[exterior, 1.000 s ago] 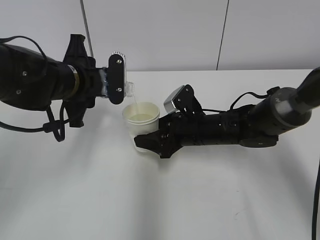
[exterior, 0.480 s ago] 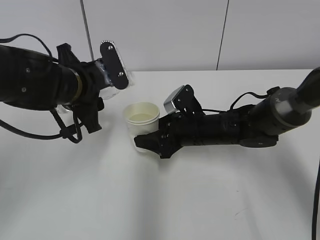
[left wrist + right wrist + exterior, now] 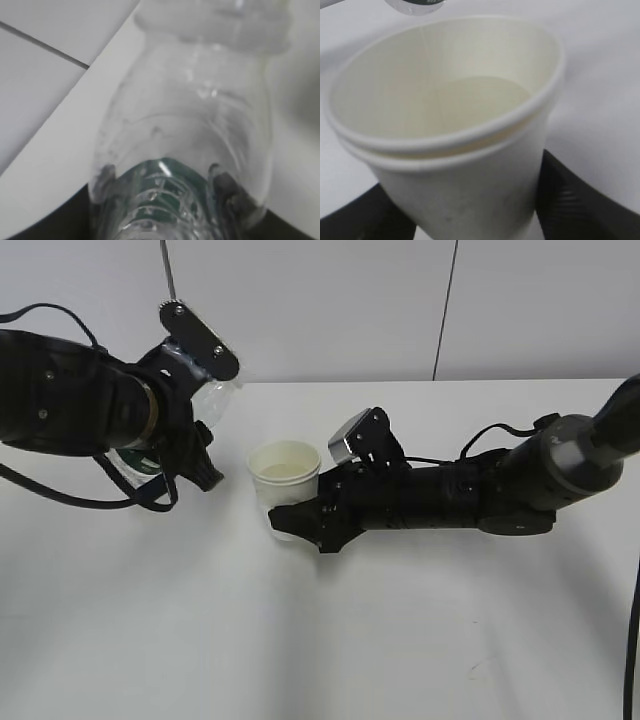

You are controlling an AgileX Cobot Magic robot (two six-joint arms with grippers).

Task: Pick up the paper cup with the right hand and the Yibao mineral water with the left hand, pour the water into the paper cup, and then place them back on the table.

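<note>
Yibao mineral water (image 3: pixel 205 400) was clamped in our left hand (image 3: pixel 190 375), jaws half closed on its body, held off the table (image 3: pixel 400 640) to the left of the paper cup (image 3: pixel 284 475). Its long axis ran aslant, open neck raised toward the upper right and no longer over the rim. Our right hand (image 3: pixel 300 520) gripped the cup's lower wall, jaws fairly wide; water showed inside. We judged the bottle needed standing upright and lowering on its own left side, clear of the cup.
</note>
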